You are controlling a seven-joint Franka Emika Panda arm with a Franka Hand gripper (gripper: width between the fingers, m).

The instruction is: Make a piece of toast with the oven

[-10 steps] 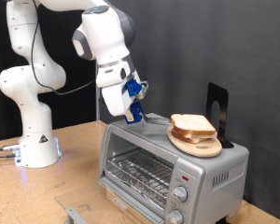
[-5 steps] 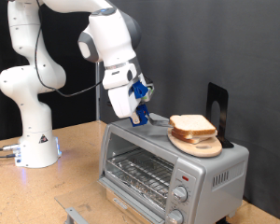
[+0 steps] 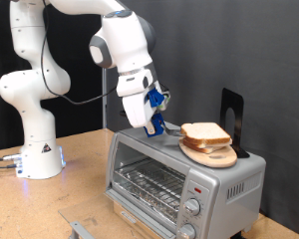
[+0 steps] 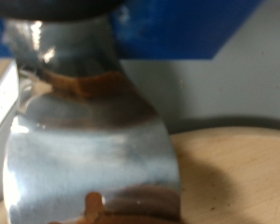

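Observation:
The silver toaster oven [image 3: 229, 179] stands on the wooden table at the exterior view's lower right, its wire rack [image 3: 142, 183] showing at the front. Two stacked pale slices of toast [image 3: 203, 132] lie on a round wooden board [image 3: 213, 156] on top of the oven. My gripper [image 3: 159, 126] with blue fingers hangs just above the oven's top, close beside the toast on the exterior view's left, with a metal spatula between its fingers. The wrist view is filled by a shiny metal spatula [image 4: 84, 140], with the board's edge [image 4: 238, 177] beside it.
A black upright object [image 3: 232, 119] stands behind the board at the oven's back. Round knobs [image 3: 194, 207] and a small red mark [image 3: 197, 188] are on the oven's front panel. The arm's white base [image 3: 35, 149] stands at the exterior view's left. A grey metal part [image 3: 80, 230] shows at the bottom edge.
My gripper has moved to the exterior view's right and slightly down, closer to the toast on the oven top. The toast and board have not moved.

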